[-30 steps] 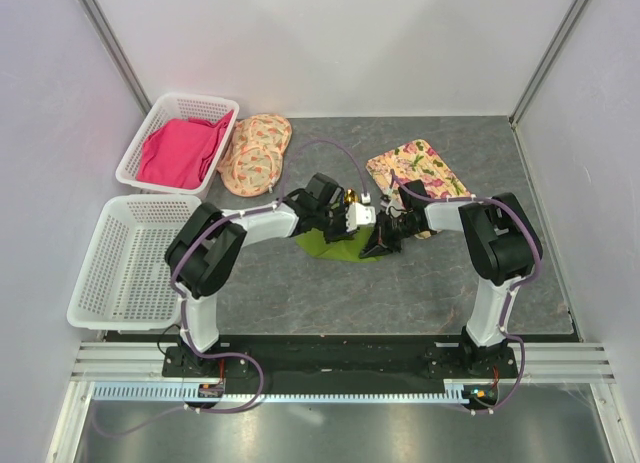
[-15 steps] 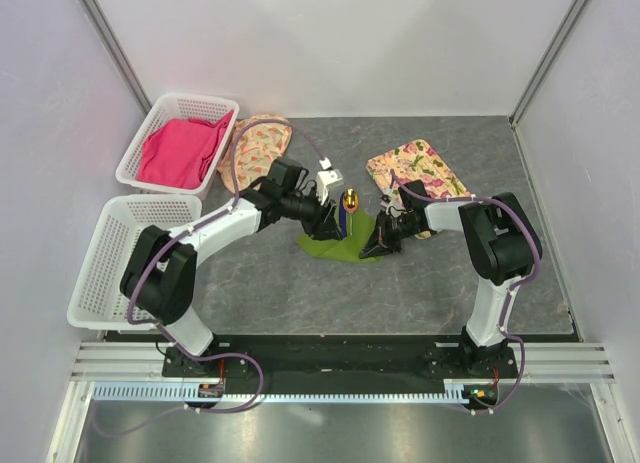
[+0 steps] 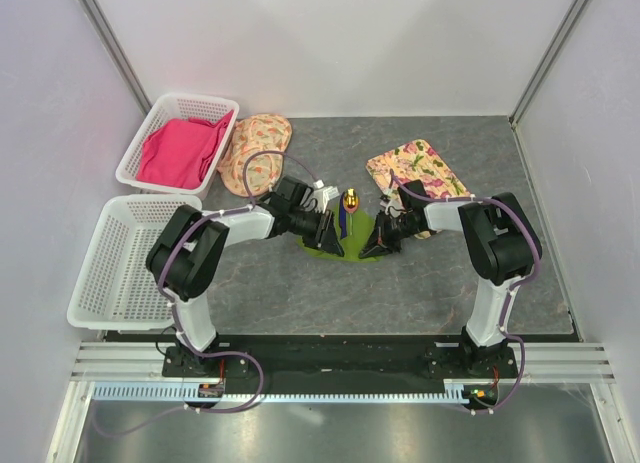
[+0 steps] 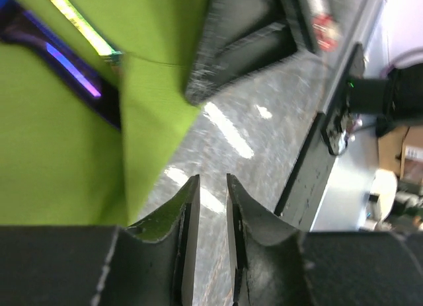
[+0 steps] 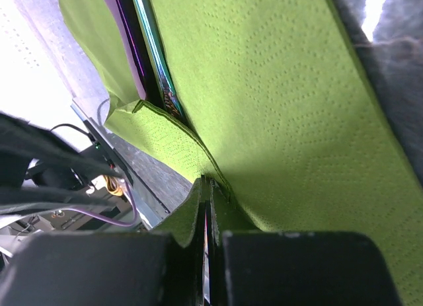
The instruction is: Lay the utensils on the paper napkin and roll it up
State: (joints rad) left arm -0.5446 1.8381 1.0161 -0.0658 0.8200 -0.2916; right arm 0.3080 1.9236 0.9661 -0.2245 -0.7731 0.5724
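Napkin (image 5: 284, 108) looked limp, tear-prone — best taken at an edge. Right claw (image 5: 206, 187) pinched its edge, bottom centre; left claw (image 4: 213, 187) stood ajar, empty.

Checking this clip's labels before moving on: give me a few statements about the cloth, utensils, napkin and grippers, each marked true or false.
1. The pink cloth lies in the far white plastic basket. True.
2. The slender dark-blue utensil and the gold-ended utensil lie in a basket. False: they lie on the lime-green paper napkin.
3. The right gripper is shut on the napkin's edge. True.
4. The left gripper grips the dark-blue utensil. False: its jaws stand slightly apart with nothing between them.
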